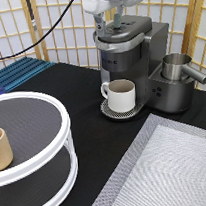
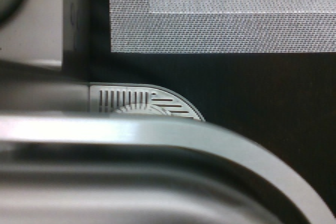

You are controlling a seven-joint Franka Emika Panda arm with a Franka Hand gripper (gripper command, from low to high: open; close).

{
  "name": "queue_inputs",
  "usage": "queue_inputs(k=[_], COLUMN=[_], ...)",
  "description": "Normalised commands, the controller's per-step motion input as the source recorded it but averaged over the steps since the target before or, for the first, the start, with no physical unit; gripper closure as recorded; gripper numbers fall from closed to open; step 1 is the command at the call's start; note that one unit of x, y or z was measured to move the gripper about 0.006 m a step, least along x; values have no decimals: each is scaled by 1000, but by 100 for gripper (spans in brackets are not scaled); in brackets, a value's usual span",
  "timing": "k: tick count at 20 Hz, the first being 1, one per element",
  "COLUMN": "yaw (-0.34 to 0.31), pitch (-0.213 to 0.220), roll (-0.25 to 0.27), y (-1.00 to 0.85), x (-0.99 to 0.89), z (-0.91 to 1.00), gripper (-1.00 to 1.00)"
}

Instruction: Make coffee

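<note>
While the room behind is closed off by a wooden screen (image 1: 15, 32) with pale paper panes, the worktop (image 1: 85, 97) in front is black. A grey woven mat (image 1: 166, 171) lies on it at the exterior view's bottom right. A round white stand (image 1: 31, 141) with two dark shelves sits at the bottom left, and a small tan cup (image 1: 1, 148) stands on its top shelf. A blue ridged rack (image 1: 21, 72) lies at the left, near the screen.

The coffee machine (image 1: 137, 53) stands at the top middle of the worktop. A white mug (image 1: 120, 95) sits on its round drip tray (image 1: 107, 109), right under the spout. A shiny metal jug (image 1: 178, 67) sits on the machine's side, toward the exterior view's right.

The tool (image 1: 109, 24) hangs at the top of the exterior view, right over the lid of the machine. Its two fingers are a little way apart and point down at the lid. They hold nothing. I cannot tell if they touch the lid.

The arm above the tool is cut off by the top edge. From the wrist view, the machine's curved lid (image 2: 150, 165) fills most of the picture as a blur, with a bit of the drip tray (image 2: 146, 102) and the mat (image 2: 225, 25) past it.
</note>
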Motion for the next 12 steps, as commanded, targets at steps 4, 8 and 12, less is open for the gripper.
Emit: queue_inputs(k=[4,8,12], yaw=[0,0,7], pitch=[0,2,-5], roll=[-1,-2,-5], y=[-246,-314,111], x=[24,39,-325], z=[-979,-1000,11], gripper=[-100,-100,-100])
